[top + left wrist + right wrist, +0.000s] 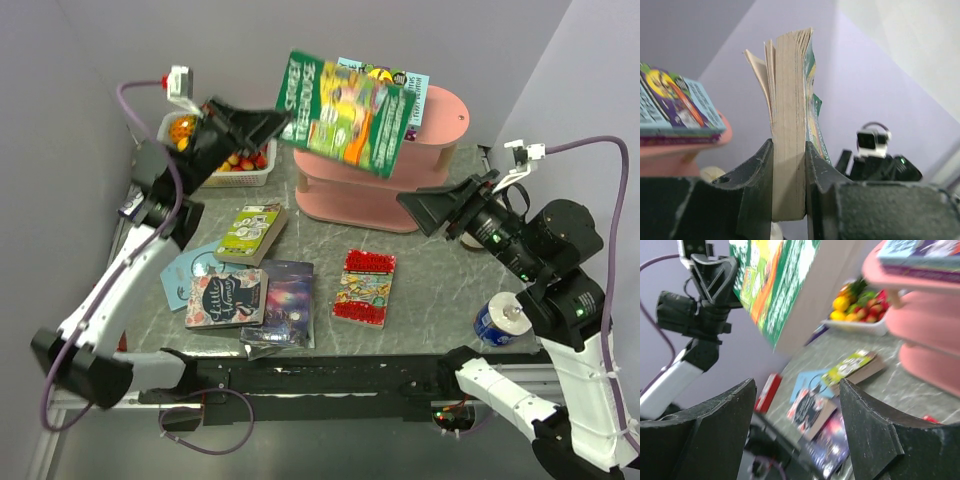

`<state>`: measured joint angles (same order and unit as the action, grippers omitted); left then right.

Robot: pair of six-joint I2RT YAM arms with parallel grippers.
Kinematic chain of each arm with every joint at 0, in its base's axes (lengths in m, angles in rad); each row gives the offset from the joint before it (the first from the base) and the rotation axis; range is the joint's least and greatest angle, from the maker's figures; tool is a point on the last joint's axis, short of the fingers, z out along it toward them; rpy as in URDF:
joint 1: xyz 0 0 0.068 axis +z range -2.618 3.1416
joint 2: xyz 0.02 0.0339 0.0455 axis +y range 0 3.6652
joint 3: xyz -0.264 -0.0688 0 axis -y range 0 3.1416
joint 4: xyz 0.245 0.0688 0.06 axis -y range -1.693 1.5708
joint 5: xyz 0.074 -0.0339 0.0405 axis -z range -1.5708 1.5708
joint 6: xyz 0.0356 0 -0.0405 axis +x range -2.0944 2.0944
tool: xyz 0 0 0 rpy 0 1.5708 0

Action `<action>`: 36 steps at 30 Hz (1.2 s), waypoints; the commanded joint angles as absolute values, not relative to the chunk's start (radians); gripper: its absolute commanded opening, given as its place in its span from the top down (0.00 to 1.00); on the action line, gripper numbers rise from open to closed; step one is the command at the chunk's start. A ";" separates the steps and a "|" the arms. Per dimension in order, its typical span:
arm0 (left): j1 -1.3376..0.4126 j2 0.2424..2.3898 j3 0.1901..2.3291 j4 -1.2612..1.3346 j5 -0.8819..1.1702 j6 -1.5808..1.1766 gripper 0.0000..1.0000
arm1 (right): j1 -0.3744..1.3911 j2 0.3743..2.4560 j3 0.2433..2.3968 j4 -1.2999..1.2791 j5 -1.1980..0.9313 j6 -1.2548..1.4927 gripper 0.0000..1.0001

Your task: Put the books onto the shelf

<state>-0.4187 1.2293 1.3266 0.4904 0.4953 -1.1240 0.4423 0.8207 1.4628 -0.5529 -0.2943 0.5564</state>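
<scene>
While the left gripper (789, 150) clamps a green cartoon-covered paperback (345, 115) aloft above the pink oval three-tier shelf (445, 115), the right gripper (797, 390) — jaws spread wide — holds nothing.

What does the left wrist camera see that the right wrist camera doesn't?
Only the left wrist view shows the page edges of the green book squeezed in the left hand, and the right arm's white camera. Only the right wrist view shows the fruit basket and books lying on the table. Both show the green book and the pink shelf with another book on top.
</scene>
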 commanded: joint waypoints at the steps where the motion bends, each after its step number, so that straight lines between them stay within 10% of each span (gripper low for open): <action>1: -0.417 1.389 1.511 0.554 0.379 -1.129 0.99 | 0.442 0.801 1.445 -0.446 -0.100 0.534 0.27; 18: -0.414 1.870 2.080 0.384 0.365 -1.035 0.99 | 0.434 0.798 1.339 -0.219 0.164 0.531 0.30; 36: -0.390 1.965 2.097 0.302 0.337 -1.003 0.85 | 0.420 0.811 1.296 -0.218 0.181 0.502 0.30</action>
<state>-0.4057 1.9656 2.0499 0.2264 0.3481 -0.9916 0.4301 0.8070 1.2976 -0.2577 0.1677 0.5186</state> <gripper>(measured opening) 0.282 0.702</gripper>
